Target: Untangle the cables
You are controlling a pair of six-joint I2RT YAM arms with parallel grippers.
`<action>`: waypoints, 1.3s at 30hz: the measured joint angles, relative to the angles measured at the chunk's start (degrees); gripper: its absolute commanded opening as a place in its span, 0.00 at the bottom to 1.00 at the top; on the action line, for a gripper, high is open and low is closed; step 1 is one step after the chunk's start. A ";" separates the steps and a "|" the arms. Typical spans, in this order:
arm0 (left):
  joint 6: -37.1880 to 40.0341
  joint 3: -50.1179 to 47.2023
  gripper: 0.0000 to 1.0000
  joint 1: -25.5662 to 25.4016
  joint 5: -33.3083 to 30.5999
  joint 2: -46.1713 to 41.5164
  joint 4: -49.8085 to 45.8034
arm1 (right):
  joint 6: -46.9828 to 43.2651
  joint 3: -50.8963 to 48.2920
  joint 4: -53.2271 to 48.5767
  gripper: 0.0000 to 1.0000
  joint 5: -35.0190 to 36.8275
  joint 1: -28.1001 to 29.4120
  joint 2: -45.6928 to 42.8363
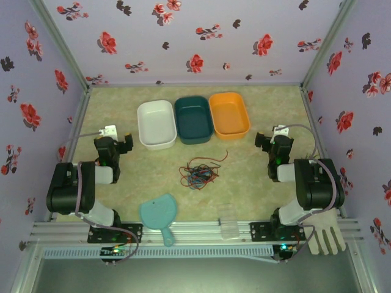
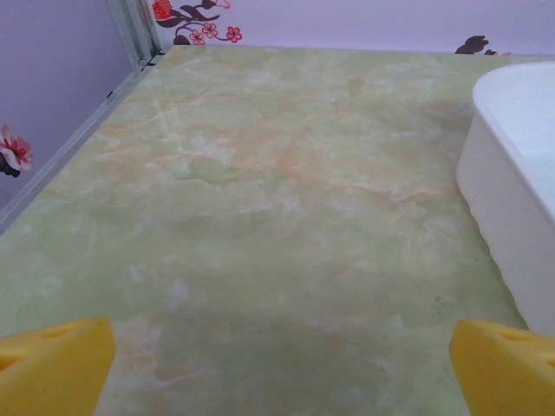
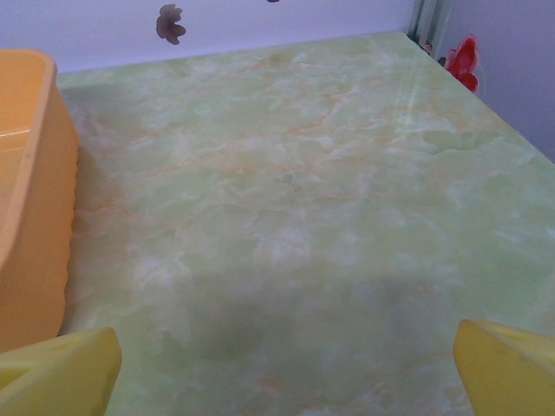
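Observation:
The cables (image 1: 199,171) lie in one loose tangle of red, blue and black wire on the green marbled table, near its middle. My left gripper (image 1: 124,141) hovers at the left side of the table, well apart from the tangle, and its yellow fingertips (image 2: 56,364) stand wide open over bare tabletop. My right gripper (image 1: 267,141) is at the right side, also away from the tangle. Its yellow fingertips (image 3: 61,373) are spread open with nothing between them.
Three bins stand in a row at the back: white (image 1: 156,124), dark teal (image 1: 193,119) and orange (image 1: 229,114). A teal dustpan-like scoop (image 1: 159,213) and a clear small box (image 1: 230,223) lie at the near edge. Flowered walls enclose the table.

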 measured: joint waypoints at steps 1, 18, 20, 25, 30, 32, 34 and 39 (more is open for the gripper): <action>0.02 0.00 1.00 0.00 0.00 0.00 0.00 | 0.00 0.00 0.00 0.99 0.00 0.00 0.00; 0.00 -0.35 1.00 -0.07 -0.04 -12.04 -5.29 | 1.57 0.92 -8.35 0.99 3.91 0.00 -10.69; -0.22 -0.46 1.00 -0.13 -0.09 -16.00 -7.76 | 2.40 1.05 -11.30 0.99 4.55 0.00 -14.23; -3.43 -0.22 1.00 -1.46 0.00 -27.65 -16.65 | 6.71 4.48 -24.20 0.99 6.78 0.42 -22.86; -8.52 0.94 1.00 -6.82 2.89 -35.54 -25.07 | 11.17 10.60 -40.15 0.99 8.96 4.17 -29.44; -10.67 1.75 1.00 -10.21 3.87 -36.83 -28.15 | 12.72 12.15 -45.83 0.99 9.18 6.93 -31.15; -12.50 2.82 1.00 -14.03 4.44 -36.96 -31.08 | 14.36 13.77 -51.74 0.99 9.07 10.10 -31.98; -17.84 6.01 1.00 -23.98 4.98 -33.81 -38.14 | 17.57 17.07 -63.49 0.97 8.28 20.04 -32.09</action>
